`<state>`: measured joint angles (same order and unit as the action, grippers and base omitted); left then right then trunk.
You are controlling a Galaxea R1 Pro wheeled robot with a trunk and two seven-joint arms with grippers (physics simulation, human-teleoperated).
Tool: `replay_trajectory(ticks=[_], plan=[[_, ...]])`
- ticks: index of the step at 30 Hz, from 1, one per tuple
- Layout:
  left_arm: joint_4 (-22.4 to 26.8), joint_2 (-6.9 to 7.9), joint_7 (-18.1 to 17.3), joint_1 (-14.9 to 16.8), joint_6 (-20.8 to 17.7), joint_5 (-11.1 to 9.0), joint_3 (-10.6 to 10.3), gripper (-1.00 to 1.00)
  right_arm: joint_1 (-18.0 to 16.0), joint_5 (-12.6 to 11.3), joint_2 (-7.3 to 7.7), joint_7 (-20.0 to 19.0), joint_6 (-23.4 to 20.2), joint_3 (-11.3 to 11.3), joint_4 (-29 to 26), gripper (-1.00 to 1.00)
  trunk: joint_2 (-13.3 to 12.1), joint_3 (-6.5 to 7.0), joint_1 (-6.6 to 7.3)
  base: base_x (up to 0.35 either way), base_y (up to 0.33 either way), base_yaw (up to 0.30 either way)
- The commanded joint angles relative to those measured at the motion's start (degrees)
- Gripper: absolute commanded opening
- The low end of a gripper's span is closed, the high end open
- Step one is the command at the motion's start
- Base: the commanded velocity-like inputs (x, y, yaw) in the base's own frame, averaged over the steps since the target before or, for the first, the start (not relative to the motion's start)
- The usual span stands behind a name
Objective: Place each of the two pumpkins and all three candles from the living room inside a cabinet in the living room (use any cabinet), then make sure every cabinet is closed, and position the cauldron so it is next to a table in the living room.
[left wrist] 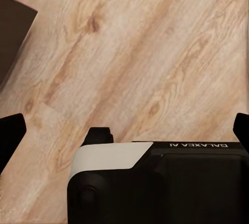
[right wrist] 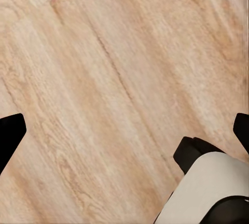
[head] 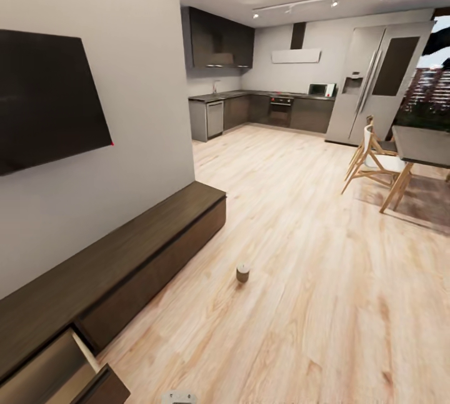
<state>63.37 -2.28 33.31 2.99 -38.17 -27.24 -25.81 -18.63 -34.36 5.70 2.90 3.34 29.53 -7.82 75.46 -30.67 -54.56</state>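
- The room is open-plan, with a pale wood-plank floor [head: 300, 279] running from the living area back to a dark-fronted kitchen [head: 262, 110] with a tall silver fridge [head: 369, 88] beside it.
- A large black wall-mounted television [head: 47, 101] hangs on the light grey wall above the long, low dark-brown wooden cabinet [head: 125, 260].
- The cabinet's long axis runs along that wall, from the near left corner of the head view toward the kitchen; one drawer [head: 75, 369] at its near end is pulled out (pale beige inside), its front facing into the room.
- One small grey-and-cream cylindrical candle [head: 242, 273] stands upright on the floor, near the cabinet's far end but apart from it.
- At right, one grey-topped dining surface [head: 425, 145] on wooden legs, with two pale wooden chairs [head: 372, 163] pulled up to it.
- Left pincer [left wrist: 124, 130]: black tips at the frame edges, spread wide, nothing between them, over bare floor.
- Right pincer [right wrist: 124, 130]: likewise spread and empty, over floor.
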Motion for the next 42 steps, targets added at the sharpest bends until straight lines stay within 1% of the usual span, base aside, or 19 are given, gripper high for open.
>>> replay_trajectory(ticks=[1,8,13,14,16,18,19,21,23,24,25,27,28,29,30,31,34,36,42], plan=[[0.0,0.0,0.0,0.0,0.0,0.0,0.0,1.0,0.0,0.0,-0.01,0.0,0.0,0.0,0.0,1.0,0.0,0.0,0.0,0.001,-0.001,-0.287],[0.0,0.07,-0.1,0.0,-0.1,-0.1,0.0,1.0,0.0,0.3,0.02,0.0,0.0,0.0,0.0,1.0,0.0,0.0,0.0,0.0,0.0,-0.287],[0.0,0.27,-0.2,0.0,-0.3,-0.6,0.2,1.0,0.0,0.4,0.02,0.1,0.0,0.0,0.0,1.0,0.0,0.0,0.0,0.0,0.0,-0.287],[0.0,0.32,-0.9,0.0,-0.5,-0.7,0.4,1.0,0.0,0.4,0.0,0.1,0.0,0.0,0.0,1.0,0.0,0.0,0.0,0.0,0.0,-0.287],[0.0,0.4,-4.3,0.0,-1.1,-0.7,0.5,1.0,0.0,0.4,0.01,0.1,-0.1,0.0,0.0,1.0,0.0,0.0,0.0,0.0,0.0,-0.287],[0.1,0.68,-9.8,0.0,-2.4,-0.5,1.1,1.0,0.0,0.4,0.01,0.0,-0.1,0.0,0.0,1.0,0.0,0.0,0.0,0.0,0.0,-0.287],[0.2,0.97,-12.6,0.1,-3.0,-0.5,2.0,1.0,0.0,0.4,0.0,0.0,-0.1,-0.1,0.0,1.0,0.0,0.0,0.0,0.0,0.0,-0.287],[0.3,1.49,-17.2,0.1,-3.8,-0.3,4.6,1.0,0.0,0.5,-0.07,0.0,0.0,-0.2,0.0,1.0,0.0,0.0,0.0,0.0,0.0,-0.287],[0.3,1.92,-19.8,0.2,-4.1,-0.1,7.4,1.0,0.0,0.7,-0.28,0.0,0.0,-0.5,-0.1,1.0,0.0,0.0,0.0,0.0,0.0,-0.287],[0.4,2.3,-20.8,0.5,-4.1,-0.1,9.0,1.0,0.0,1.2,-0.55,0.0,0.1,-1.8,-0.1,1.0,0.0,0.0,0.0,0.0,0.0,-0.287],[0.4,2.61,-21.1,0.6,-4.0,0.0,9.7,1.0,0.0,1.9,-0.69,0.1,0.1,-3.6,-0.1,1.0,0.0,0.0,0.0,0.0,0.0,-0.286],[0.4,3.03,-21.0,0.8,-3.6,0.3,10.4,1.0,0.0,3.3,-0.93,0.4,0.3,-8.2,-0.1,1.0,0.0,0.0,0.0,0.0,0.0,-0.242],[0.3,3.15,-20.9,0.9,-3.3,0.8,10.6,1.0,0.0,3.7,-1.0,0.5,0.4,-10.0,-0.1,1.0,0.0,0.0,0.0,0.017,0.0,-0.154],[0.2,3.19,-20.9,1.0,-3.1,1.1,10.7,1.0,0.0,3.8,-1.03,0.5,0.4,-10.7,-0.1,1.0,0.0,0.0,0.0,0.036,0.0,-0.123],[0.1,3.24,-20.8,1.2,-2.8,1.8,10.8,1.0,0.0,4.0,-1.08,0.5,0.5,-11.7,-0.4,1.0,0.0,0.0,0.0,0.095,0.0,-0.079],[-0.1,3.22,-20.8,1.3,-2.6,2.6,10.9,1.0,0.0,4.1,-1.14,0.6,0.5,-12.3,-1.0,1.0,0.0,0.0,0.0,0.168,-0.005,-0.05],[-1.2,2.96,-20.7,1.4,-2.2,4.0,11.1,1.0,0.0,4.2,-1.4,0.6,0.5,-13.1,-2.8,1.0,0.0,0.0,0.0,0.234,-0.039,-0.029],[-2.3,2.77,-20.7,1.5,0.3,5.0,11.1,1.0,0.0,4.3,-1.67,0.6,0.5,-13.6,-4.4,1.0,0.0,0.0,0.0,0.296,-0.123,-0.007],[-2.5,2.65,-20.7,1.5,1.2,5.2,11.0,1.0,0.0,4.3,-1.73,0.6,0.5,-13.7,-4.8,1.0,0.0,0.0,0.0,0.294,-0.188,-0.001]])
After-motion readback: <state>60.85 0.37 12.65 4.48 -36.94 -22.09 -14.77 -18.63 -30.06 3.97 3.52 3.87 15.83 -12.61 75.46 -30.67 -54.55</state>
